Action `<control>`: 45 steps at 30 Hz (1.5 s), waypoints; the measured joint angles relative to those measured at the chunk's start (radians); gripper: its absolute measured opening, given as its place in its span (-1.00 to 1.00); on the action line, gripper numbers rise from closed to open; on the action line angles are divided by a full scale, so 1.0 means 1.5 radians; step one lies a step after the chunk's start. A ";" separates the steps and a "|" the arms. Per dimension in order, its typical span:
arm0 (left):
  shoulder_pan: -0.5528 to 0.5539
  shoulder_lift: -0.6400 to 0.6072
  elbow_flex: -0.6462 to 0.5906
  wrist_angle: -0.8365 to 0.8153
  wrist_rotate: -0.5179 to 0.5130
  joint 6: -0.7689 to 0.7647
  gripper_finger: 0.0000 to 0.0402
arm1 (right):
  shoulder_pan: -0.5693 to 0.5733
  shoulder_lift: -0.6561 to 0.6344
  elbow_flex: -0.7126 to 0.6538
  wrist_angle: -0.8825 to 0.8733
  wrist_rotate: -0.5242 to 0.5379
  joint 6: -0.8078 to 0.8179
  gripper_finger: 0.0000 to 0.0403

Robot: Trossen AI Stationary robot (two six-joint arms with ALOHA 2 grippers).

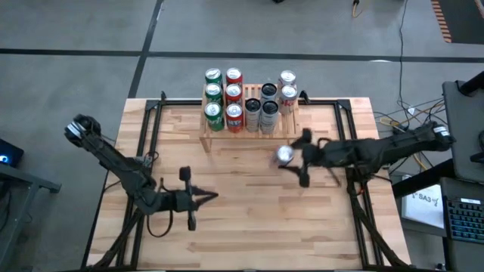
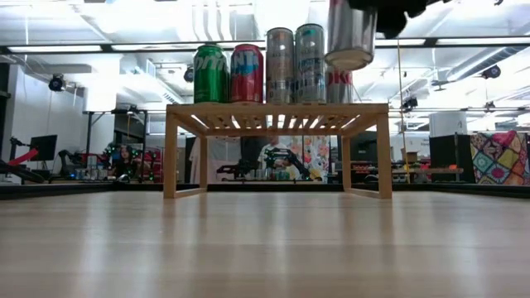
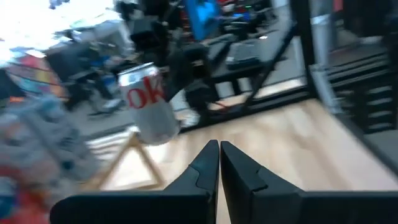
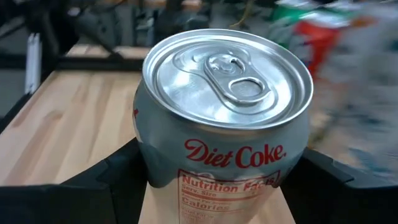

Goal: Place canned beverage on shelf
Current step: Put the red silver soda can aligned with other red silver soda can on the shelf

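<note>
Already, the right claw [image 1: 291, 160] gripped a Diet Coke can [image 1: 284, 155] aloft just in front of the shelf [image 1: 208, 137], which carried many cans, so only setting it down remained, while the left claw [image 1: 187, 198] waited shut above the counter [image 1: 249, 227].

A laptop [image 1: 461, 215] sits on a side desk at four o'clock. Cables [image 1: 393, 121] lie on the floor at three o'clock.

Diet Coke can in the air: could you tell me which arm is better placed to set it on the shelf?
The right: its end effector holds the Diet Coke can near the shelf. The left end effector is shut and farther away.
</note>
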 joint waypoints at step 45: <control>0.190 -0.137 0.000 -0.145 0.126 0.104 -1.00 | -0.407 -0.060 -0.008 -0.092 -0.206 -0.069 0.39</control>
